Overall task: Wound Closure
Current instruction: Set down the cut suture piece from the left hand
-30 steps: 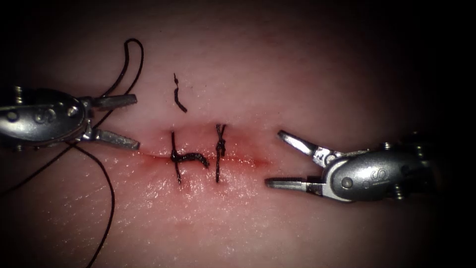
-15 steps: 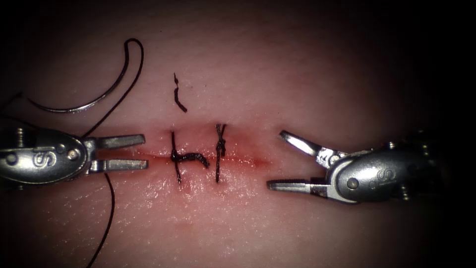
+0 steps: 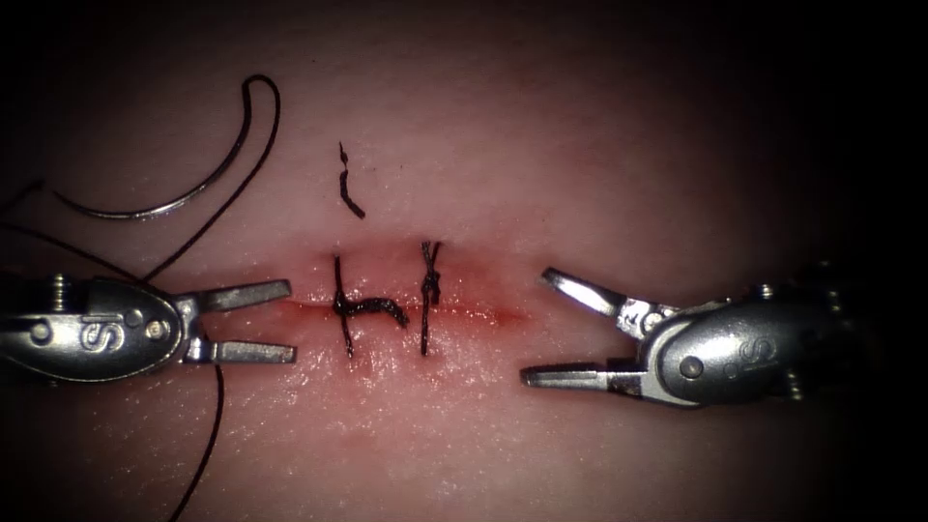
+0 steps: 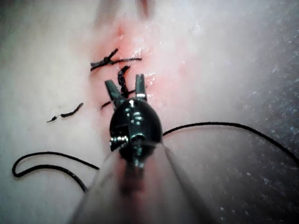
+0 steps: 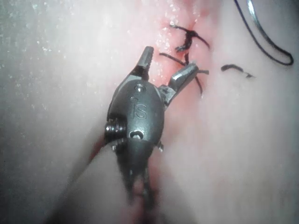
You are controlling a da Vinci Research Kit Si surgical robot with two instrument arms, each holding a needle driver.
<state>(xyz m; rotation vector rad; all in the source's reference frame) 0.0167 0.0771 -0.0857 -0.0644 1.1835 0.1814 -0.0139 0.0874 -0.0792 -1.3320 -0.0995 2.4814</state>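
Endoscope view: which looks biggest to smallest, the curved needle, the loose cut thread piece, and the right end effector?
1. Right end effector, nearer the camera perhaps.
2. Needle, lying free on the tissue.
3. Cut thread piece.

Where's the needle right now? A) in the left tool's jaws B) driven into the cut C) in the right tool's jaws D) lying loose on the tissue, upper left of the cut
D: the needle lies free on the tissue; the left tool and the right tool both have open, empty jaws.

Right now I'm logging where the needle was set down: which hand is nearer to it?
Left. The needle lies free on the tissue, just above the left hand, which holds nothing. The right hand, also holding nothing, sits across the cut.
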